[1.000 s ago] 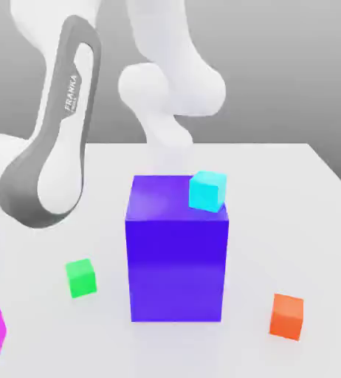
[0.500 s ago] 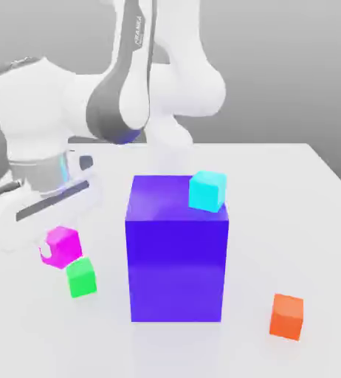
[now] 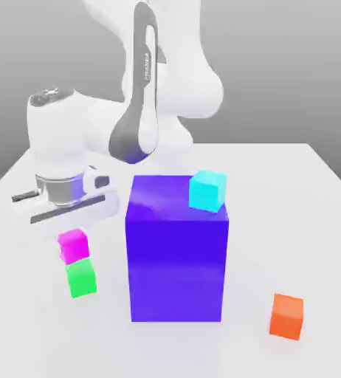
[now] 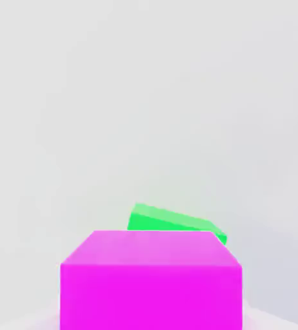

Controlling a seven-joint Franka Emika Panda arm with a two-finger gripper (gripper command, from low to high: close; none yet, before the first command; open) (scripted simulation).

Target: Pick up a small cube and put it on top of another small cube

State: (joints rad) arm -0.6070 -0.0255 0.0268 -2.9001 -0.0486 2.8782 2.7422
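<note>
Exterior view: landmark = green cube [image 3: 82, 279], on the table [image 3: 255, 258]. Magenta cube [image 3: 74, 246], the one to stack, shows just beyond it, slightly to the exterior view's left, overlap not centered. Gripper [image 3: 74, 242] is closed, clamped on the magenta cube. Big blue-purple block [image 3: 177, 266] stands to the exterior view's right of the green cube, cyan cube on top; orange cube well apart, further right.

Hand view: magenta cube in close, looks level; green cube partly hidden past it and turned relative to it. Exact height gap: can't tell.

Step looks like carry/align. Best: keep the grip firm, keep enough height to clear the green cube's top edge, shift over it, twist wrist to match faces, center, lower slowly straight down, release only on flat contact. Coming in low would likely shove the green cube.
</note>
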